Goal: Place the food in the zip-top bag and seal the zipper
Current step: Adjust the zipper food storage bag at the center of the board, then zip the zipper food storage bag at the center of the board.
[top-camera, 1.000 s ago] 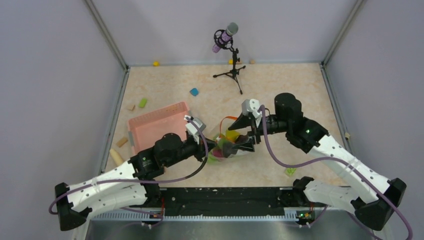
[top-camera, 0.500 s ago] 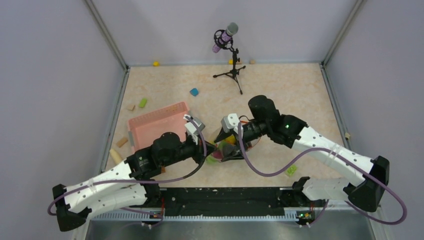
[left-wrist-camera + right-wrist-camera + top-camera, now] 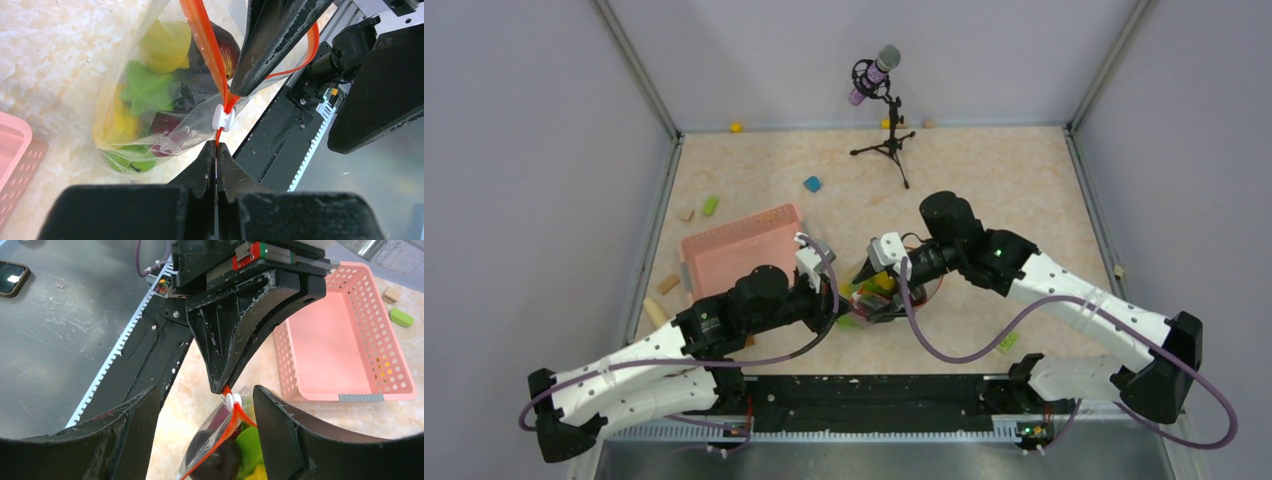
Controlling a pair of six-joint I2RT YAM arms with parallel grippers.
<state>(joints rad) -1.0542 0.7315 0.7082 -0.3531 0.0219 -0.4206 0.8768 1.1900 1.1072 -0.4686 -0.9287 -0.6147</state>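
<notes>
The clear zip-top bag hangs between my two grippers, and the food shows through it: a green star piece, a yellow piece, a maroon piece and a dark brown piece. My left gripper is shut on the end of the orange-red zipper, just below its white slider. My right gripper is open. The slider lies between its fingers, nearer the right one and touching neither. Past the slider the mouth still gapes.
The pink basket stands just left of the bag. Small blue, green and tan blocks lie to the far left, and a green piece near right. A microphone stand is at the back.
My right arm has swung left and down to the bag, so its open fingers now straddle the slider. The left gripper has kept its hold and barely moved.
</notes>
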